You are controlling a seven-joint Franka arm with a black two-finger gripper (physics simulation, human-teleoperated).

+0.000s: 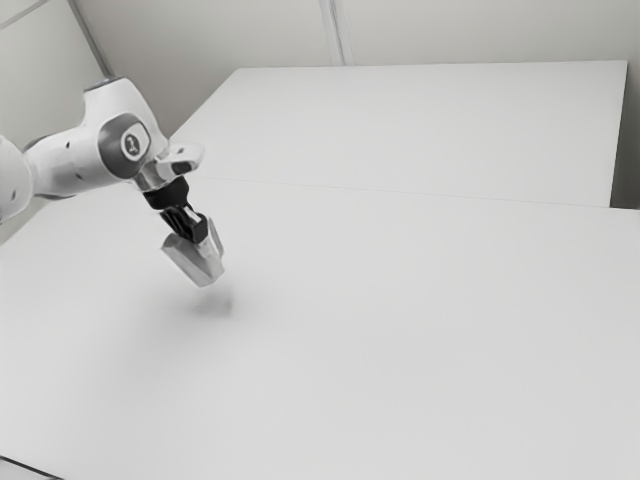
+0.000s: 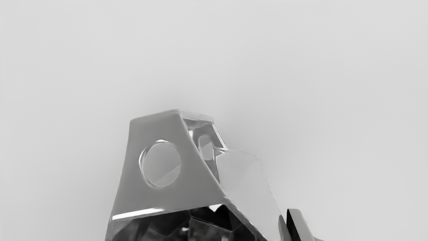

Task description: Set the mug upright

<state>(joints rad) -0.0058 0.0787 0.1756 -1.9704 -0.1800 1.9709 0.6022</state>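
In the exterior view the gripper [image 1: 202, 234] points down and slightly to the view's right. The grey, angular mug [image 1: 192, 262] hangs tilted at its fingertips, above the table with a shadow beneath. In the wrist view the gripper [image 2: 249, 231] is shut on the mug [image 2: 133, 197], whose flat grey face has a round hole, with a paler part beside it. One finger [image 2: 297, 222] stands against the paler side; the other is partly hidden by the mug, where dark shapes show.
The wide white table [image 1: 400, 330] stretches under the arm and toward the exterior view's right. A thin seam crosses it behind the gripper, and pale walls stand beyond its far edge. A dark line lies at the near left corner.
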